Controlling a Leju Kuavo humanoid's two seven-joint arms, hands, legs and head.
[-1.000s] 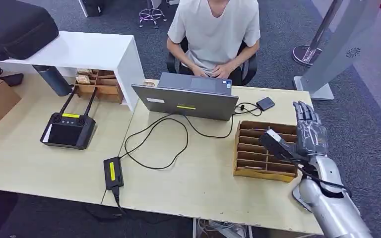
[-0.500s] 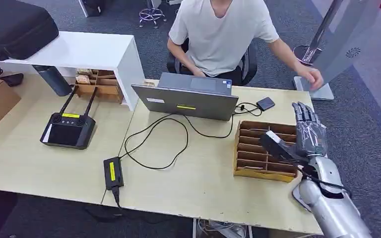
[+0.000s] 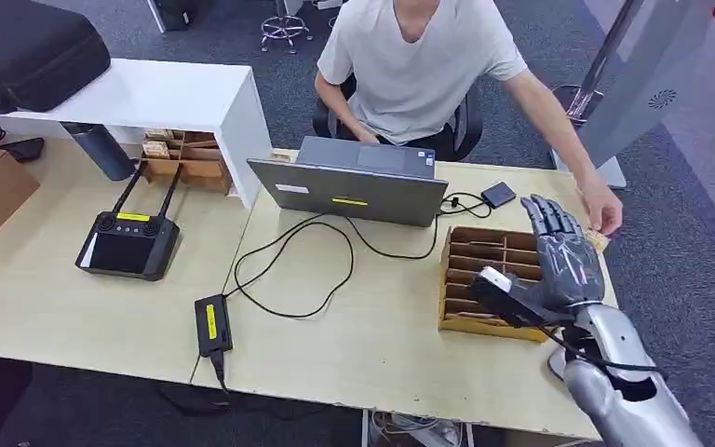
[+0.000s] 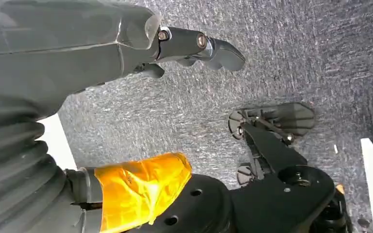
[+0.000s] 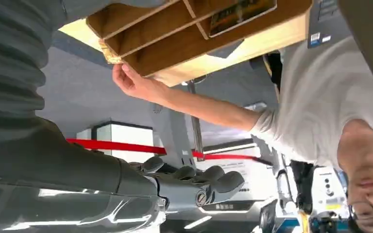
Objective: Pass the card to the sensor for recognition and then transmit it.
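At the right edge of the frame the person's hand (image 3: 605, 212) holds the card (image 3: 597, 239) just right of the right hand (image 3: 566, 256), whose fingers are spread and empty (the nearer hand by far), over the wooden rack (image 3: 484, 279).

The card (image 3: 597, 239) is a small tan, patterned piece pinched in a person's hand (image 3: 604, 212) at the far right edge of the bench (image 3: 354, 326), just beside the wooden slotted organizer (image 3: 493, 279). The sensor (image 3: 498, 195), a small dark flat box on a cable, lies on the bench beyond the organizer, near the laptop (image 3: 354, 186).
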